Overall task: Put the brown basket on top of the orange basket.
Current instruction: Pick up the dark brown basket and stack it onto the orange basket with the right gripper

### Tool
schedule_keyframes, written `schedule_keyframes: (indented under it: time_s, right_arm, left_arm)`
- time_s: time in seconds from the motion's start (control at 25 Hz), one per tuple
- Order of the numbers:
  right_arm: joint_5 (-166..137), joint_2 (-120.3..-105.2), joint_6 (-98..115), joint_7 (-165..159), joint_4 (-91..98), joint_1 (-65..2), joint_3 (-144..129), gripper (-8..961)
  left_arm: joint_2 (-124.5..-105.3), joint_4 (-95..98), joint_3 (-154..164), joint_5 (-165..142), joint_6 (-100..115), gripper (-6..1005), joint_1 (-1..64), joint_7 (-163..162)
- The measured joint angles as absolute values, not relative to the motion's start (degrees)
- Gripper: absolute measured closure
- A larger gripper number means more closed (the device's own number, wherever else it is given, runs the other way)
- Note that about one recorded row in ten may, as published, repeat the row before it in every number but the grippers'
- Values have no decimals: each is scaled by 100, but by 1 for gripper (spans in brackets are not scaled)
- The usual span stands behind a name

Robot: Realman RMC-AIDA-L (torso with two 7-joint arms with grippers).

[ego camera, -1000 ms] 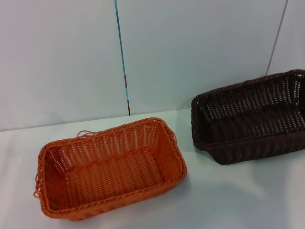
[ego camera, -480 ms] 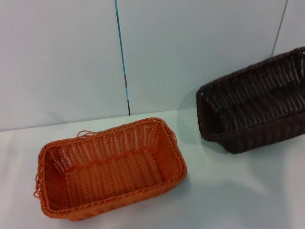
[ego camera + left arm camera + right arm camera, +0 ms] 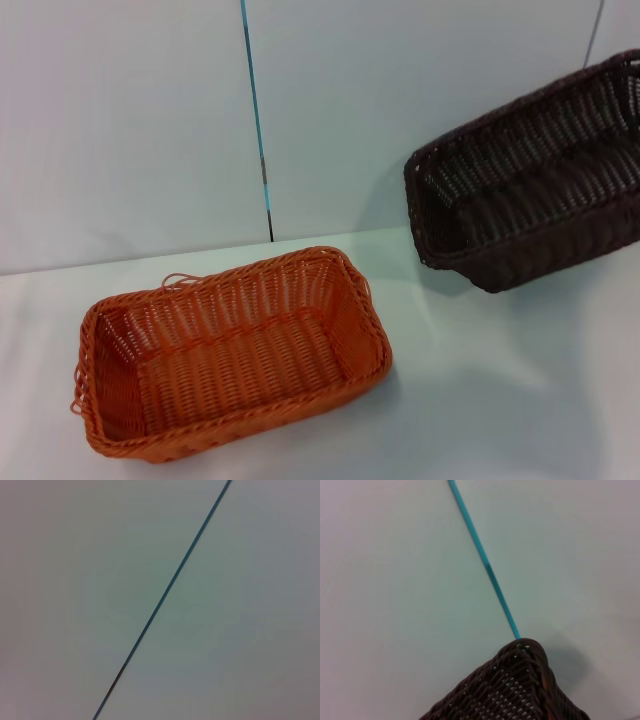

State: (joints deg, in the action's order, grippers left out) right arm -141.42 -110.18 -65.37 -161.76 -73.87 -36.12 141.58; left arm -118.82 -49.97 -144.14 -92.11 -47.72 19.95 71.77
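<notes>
The orange basket (image 3: 235, 350) sits upright on the white table (image 3: 490, 400) at the front left, with loose strands at its left end. The brown basket (image 3: 530, 190) is at the far right, lifted off the table and tilted, its right end higher and cut off by the picture's edge. It is apart from the orange basket, to the right of it and farther back. A corner of the brown basket's rim (image 3: 522, 680) shows close up in the right wrist view. Neither gripper shows in any view.
A pale wall (image 3: 130, 130) with a thin blue vertical seam (image 3: 255, 120) stands behind the table. A second seam (image 3: 597, 30) runs at the far right. The left wrist view shows only the wall and the seam (image 3: 165, 590).
The brown basket has risen off the table and tilted, its right end going up. The orange basket has not moved.
</notes>
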Motion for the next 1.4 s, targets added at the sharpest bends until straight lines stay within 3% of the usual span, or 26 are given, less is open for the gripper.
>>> schedule_keyframes:
  time_s: [0.72, 0.92, 1.4]
  right_arm:
    - [-14498, -10904, -6907, -16915, -8145, -4312, 13670, 764]
    - [-14883, -11027, -6927, -17101, -8228, -4566, 13437, 765]
    - [-15296, -11496, -6824, -17183, -8166, -5205, 13096, 765]
  left_arm:
    - [-11883, -4997, -14421, -9211, -4832, 202, 1977, 7171]
    - [-11883, -4999, -14423, -9211, -4834, 202, 1977, 7176]
    - [-11875, -4987, -14423, -9243, -4834, 203, 1994, 7181]
